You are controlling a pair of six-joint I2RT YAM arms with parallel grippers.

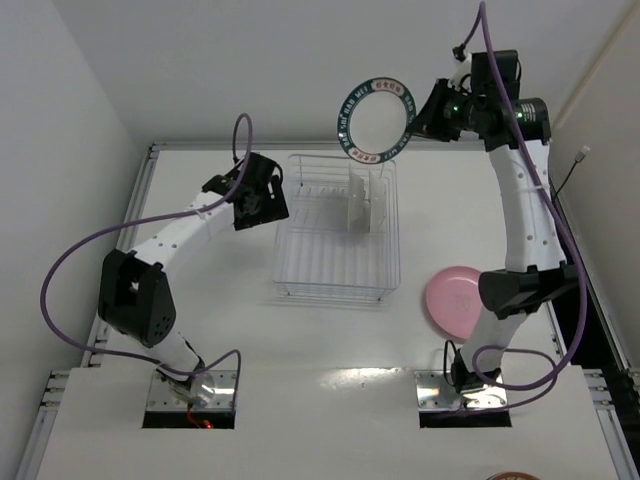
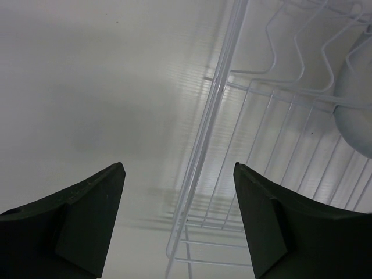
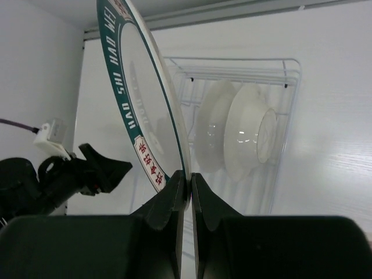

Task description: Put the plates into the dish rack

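My right gripper (image 1: 418, 113) is shut on the rim of the white plate with the teal rim band (image 1: 375, 118). It holds the plate upright, high above the far end of the white wire dish rack (image 1: 337, 262). In the right wrist view the fingertips (image 3: 177, 181) pinch the plate (image 3: 145, 99) at its lower edge, with the rack (image 3: 290, 70) behind. A white plate (image 1: 358, 203) stands upright in the rack, next to another pale dish (image 3: 251, 136). The pink plate (image 1: 455, 300) lies flat on the table by the right arm. My left gripper (image 1: 262, 195) is open and empty beside the rack's left wall (image 2: 212, 116).
The left arm (image 3: 58, 177) shows below the held plate in the right wrist view. A pale dish (image 2: 356, 104) shows at the right edge of the left wrist view. Walls stand close on the left, back and right. A round brown-rimmed thing (image 1: 515, 476) peeks in at the near edge.
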